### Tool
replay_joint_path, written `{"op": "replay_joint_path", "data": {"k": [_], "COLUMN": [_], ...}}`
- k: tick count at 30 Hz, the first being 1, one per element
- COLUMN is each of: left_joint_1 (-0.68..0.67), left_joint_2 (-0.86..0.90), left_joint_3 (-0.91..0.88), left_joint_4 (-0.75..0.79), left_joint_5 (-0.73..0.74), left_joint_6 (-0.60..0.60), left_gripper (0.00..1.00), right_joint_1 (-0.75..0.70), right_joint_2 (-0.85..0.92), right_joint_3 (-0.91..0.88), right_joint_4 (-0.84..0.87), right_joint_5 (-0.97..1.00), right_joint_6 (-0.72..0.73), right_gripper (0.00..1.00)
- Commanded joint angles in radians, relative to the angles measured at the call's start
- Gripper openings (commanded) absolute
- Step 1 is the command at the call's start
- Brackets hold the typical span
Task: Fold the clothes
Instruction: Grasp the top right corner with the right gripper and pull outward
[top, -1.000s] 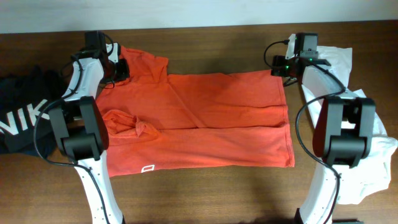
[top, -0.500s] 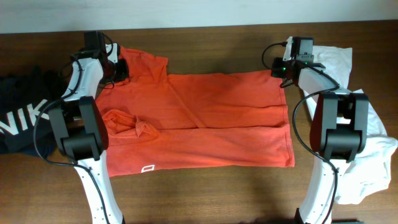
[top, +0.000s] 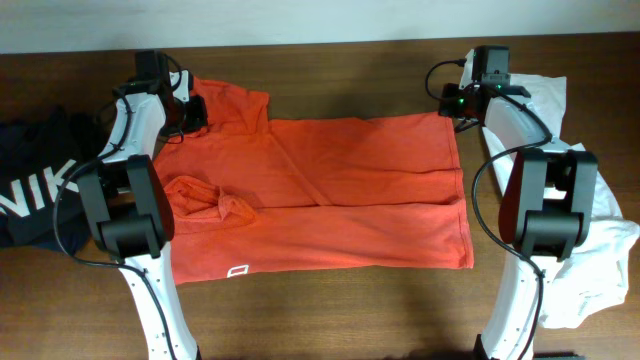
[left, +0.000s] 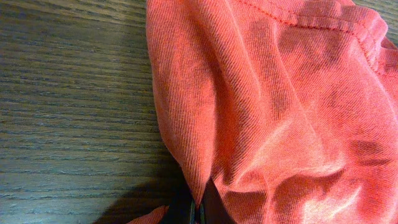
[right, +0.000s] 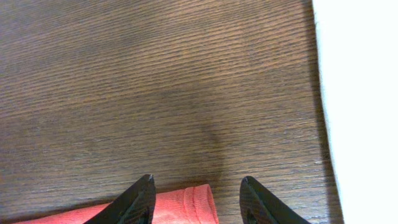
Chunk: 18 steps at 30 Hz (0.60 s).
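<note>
An orange T-shirt (top: 320, 190) lies spread on the wooden table, folded lengthwise, its hem to the right. My left gripper (top: 190, 112) sits at the shirt's upper left sleeve and is shut on a pinch of the orange cloth (left: 205, 180). My right gripper (top: 458, 103) is open over the shirt's upper right corner; in the right wrist view the hem corner (right: 198, 202) lies between the two black fingertips (right: 198, 186), not clamped.
A white garment (top: 590, 230) lies at the right edge of the table and shows in the right wrist view (right: 360, 106). A dark garment with white lettering (top: 35, 185) lies at the left. Bare wood runs along the front.
My right gripper has stayed near the shirt's upper right corner. The left gripper and the shirt have stayed put.
</note>
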Motion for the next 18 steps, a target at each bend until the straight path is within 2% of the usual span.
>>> {"op": "replay_joint_path", "data": {"k": [1,4,6,7,15,18], "left_joint_1": [0.005,0.005,0.005,0.005,0.005,0.005], "left_joint_2": [0.011,0.011,0.011,0.011,0.011,0.011], "left_joint_3": [-0.029,-0.029,-0.029,-0.029,-0.029,-0.029], "left_joint_4": [-0.023,-0.024,-0.023,-0.023,-0.024,-0.024], "left_joint_5": [-0.007,-0.007,-0.008,-0.008,-0.007,-0.007], "left_joint_6": [-0.006,-0.006,-0.006,-0.006,-0.006,-0.006], "left_gripper": [0.00,0.00,0.00,0.00,0.00,0.00], "right_joint_1": [0.016,0.039,0.042,0.041,0.039,0.040], "right_joint_2": [0.024,0.051,0.057,0.057,0.056,0.056], "right_joint_3": [-0.010,-0.011,-0.011,-0.010,-0.009,-0.006], "right_joint_4": [-0.002,0.000,0.000,0.001,0.012,-0.008], "right_joint_5": [-0.022,-0.021,-0.018,-0.017,0.113,0.110], "right_joint_6": [0.005,0.005,0.005,0.005,0.005,0.005], "right_gripper": [0.48,0.47,0.40,0.40,0.43,0.29]}}
